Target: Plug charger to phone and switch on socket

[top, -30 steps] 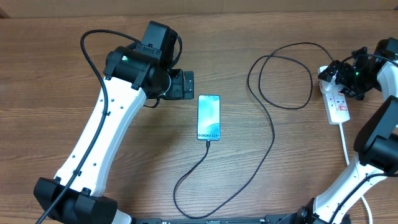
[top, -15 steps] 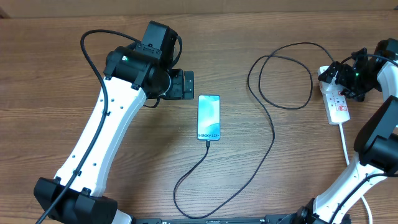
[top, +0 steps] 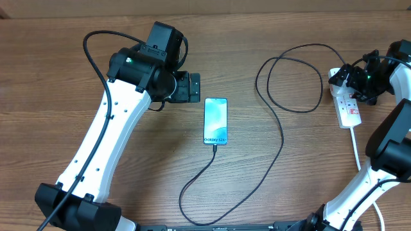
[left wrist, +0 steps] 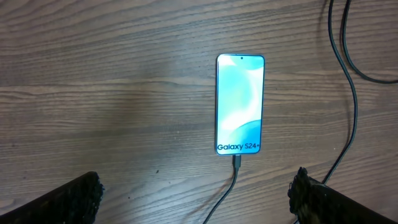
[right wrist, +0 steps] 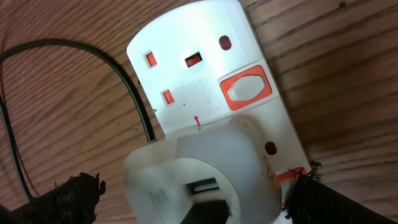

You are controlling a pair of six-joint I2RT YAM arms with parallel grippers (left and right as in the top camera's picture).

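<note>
Wood-grain brown table (top: 38, 77), overhead view, bearing all items. Left of frame: white left arm (top: 109, 135) with black joints, running from the lower left corner up toward the upper middle. Left gripper (top: 191, 88) just up and left of the phone, jaws spread wide, nothing between them; in the left wrist view its black fingertips (left wrist: 81, 193) stand at the two bottom corners, clear of every object. Centre: phone (top: 216, 120), flat on the table, screen up, light blue, dark blue "Galaxy S24+" lettering near its lower edge. Charger (top: 283, 135), a thin black cable: connector tip seated at the phone's lower edge, the line dropping to a bend at lower centre, sweeping up to the right, then curling into a loop at upper right of centre before reaching the strip. Right of frame: socket (top: 349, 106), a white power strip lying lengthwise at the upper right, its thick white cord (top: 355, 144) trailing downward. Right wrist view: white rounded plug body (right wrist: 199, 162) seated on the strip, black cable meeting its left edge; orange-red switch (right wrist: 246, 87) beside an unused outlet, position cannot be told. Right gripper (top: 357, 78) over the strip's upper end, jaws wide apart to either side of the plug, gripping nothing.
</note>
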